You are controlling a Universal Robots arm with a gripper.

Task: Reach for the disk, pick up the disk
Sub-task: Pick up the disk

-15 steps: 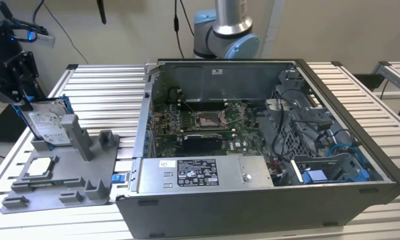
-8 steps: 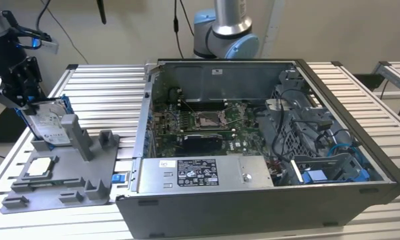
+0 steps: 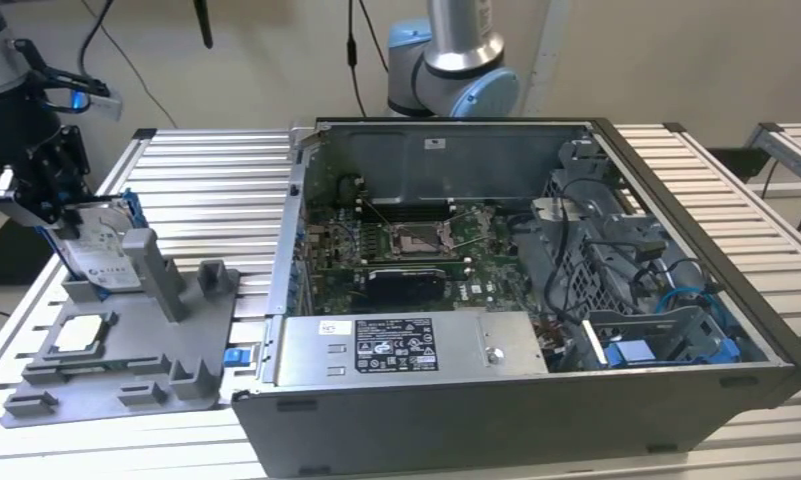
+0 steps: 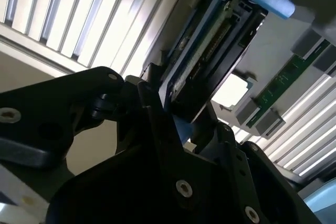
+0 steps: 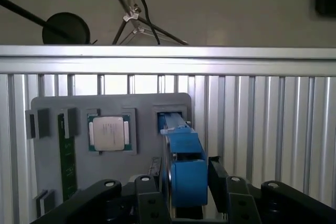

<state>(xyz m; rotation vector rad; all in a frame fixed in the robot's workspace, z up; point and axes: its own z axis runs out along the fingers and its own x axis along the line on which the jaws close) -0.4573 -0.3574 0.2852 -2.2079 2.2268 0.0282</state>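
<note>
The disk [image 3: 103, 250] stands on edge in a slot at the back of the grey holder [image 3: 133, 370], at the exterior view's left. Its white label and blue rails show. My gripper [image 3: 56, 215] comes down on its top end from the left. In the first wrist view the disk [image 5: 184, 150] is seen edge-on, with a black finger [image 5: 152, 195] on each side. In the second wrist view the disk [image 4: 215, 45] runs out from between the fingers [image 4: 155, 103]. The jaws are open around the disk.
An open computer case [image 3: 534, 300] fills the middle and right of the slatted metal table [image 3: 200, 170]. A square silver chip [image 3: 80, 335] lies in the holder's front pocket. A second arm's base [image 3: 447, 70] stands behind the case.
</note>
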